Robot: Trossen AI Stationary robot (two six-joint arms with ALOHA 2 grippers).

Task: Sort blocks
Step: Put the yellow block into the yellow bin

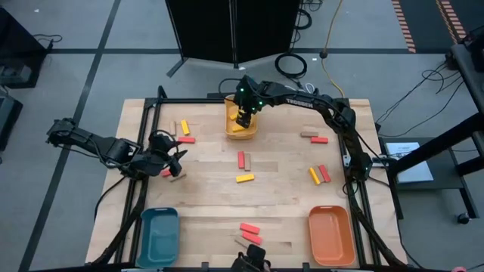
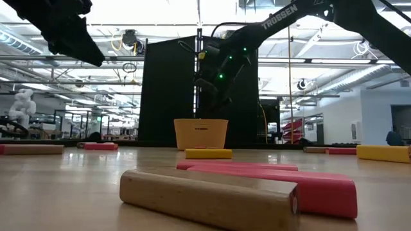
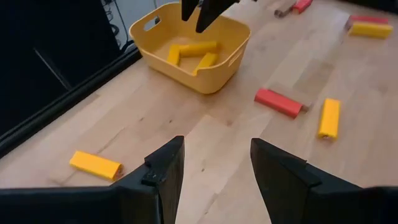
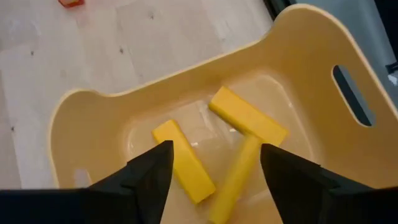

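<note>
The right gripper [image 1: 243,119] hangs over the yellow tray [image 1: 242,132] at the middle of the table's far edge, fingers spread apart and holding nothing; three yellow blocks [image 4: 247,118] lie loose in the tray beneath it, two of them touching. The left gripper [image 1: 175,160] hangs high near the left edge, fingers [image 3: 161,171] parted and empty, with a red block [image 1: 165,173] and a tan block [image 1: 178,177] just beside it. Farther toward the far-left corner lie a yellow block [image 1: 184,127], a red one [image 1: 185,140] and a tan one [image 1: 173,127]. At the table's centre a red block [image 1: 242,159] lies next to a tan one, with a yellow block [image 1: 244,178] just nearer. Toward the right edge a yellow-and-red pair [image 1: 319,175] lies side by side, and a tan and red pair [image 1: 314,137] sits nearer the far-right corner. Two red blocks [image 1: 250,231] lie by the near edge, between the teal tray [image 1: 159,234] in the near-left corner and the orange tray [image 1: 330,236] in the near-right corner. The wood between the centre blocks and the right-hand pair is bare, as is the strip in front of the yellow tray
</note>
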